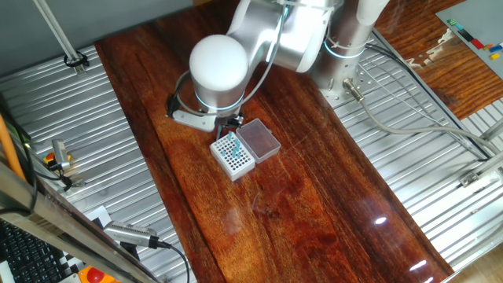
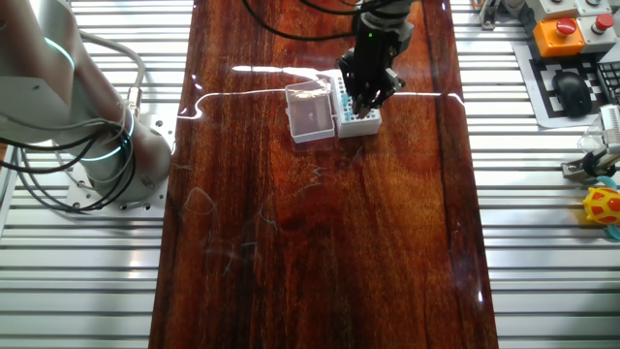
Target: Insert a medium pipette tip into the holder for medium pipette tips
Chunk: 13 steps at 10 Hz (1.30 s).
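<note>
Tool (image 2: 367,97) sits directly over the holder (image 1: 233,154) on the counter (image 1: 314,196), fingers close together, but I can't tell if the medium pipette tip is between them, since it's too small or hidden in both views. Holder is mid-counter with its lid (image 2: 310,112) flipped open beside the grid. Likely risk: if the tip is off a hole or tilted, pushing down could bend it or shove the light box sideways.

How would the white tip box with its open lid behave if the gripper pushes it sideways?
The white tip box looks small and probably light, so it would likely slide on the glossy wooden table. Its open lid lies flat beside it, which probably hinders tipping that way. The gripper hovers directly above it.
</note>
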Motion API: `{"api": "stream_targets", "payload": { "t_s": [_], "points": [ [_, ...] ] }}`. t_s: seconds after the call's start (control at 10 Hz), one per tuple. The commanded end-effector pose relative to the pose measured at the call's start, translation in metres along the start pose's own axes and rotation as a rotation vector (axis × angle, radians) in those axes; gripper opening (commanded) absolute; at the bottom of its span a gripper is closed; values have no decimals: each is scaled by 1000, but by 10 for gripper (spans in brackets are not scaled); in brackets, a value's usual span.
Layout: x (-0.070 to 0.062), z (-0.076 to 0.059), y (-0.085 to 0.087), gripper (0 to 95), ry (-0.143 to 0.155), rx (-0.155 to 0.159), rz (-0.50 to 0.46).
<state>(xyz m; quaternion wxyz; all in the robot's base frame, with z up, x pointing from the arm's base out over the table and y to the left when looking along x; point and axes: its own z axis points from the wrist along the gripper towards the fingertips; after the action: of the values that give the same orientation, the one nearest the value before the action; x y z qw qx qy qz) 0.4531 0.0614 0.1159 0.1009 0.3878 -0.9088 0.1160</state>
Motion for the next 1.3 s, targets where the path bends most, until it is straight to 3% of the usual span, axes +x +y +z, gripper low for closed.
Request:
{"api": "stream_targets", "payload": {
  "t_s": [0.1, 0.7, 1.3],
  "points": [
    [0, -1, 0, 0, 1, 0, -5],
    [-2, -1, 0, 0, 26, 10, -36],
    [-2, -2, -1, 0, 31, 22, -44]
  ]
}}
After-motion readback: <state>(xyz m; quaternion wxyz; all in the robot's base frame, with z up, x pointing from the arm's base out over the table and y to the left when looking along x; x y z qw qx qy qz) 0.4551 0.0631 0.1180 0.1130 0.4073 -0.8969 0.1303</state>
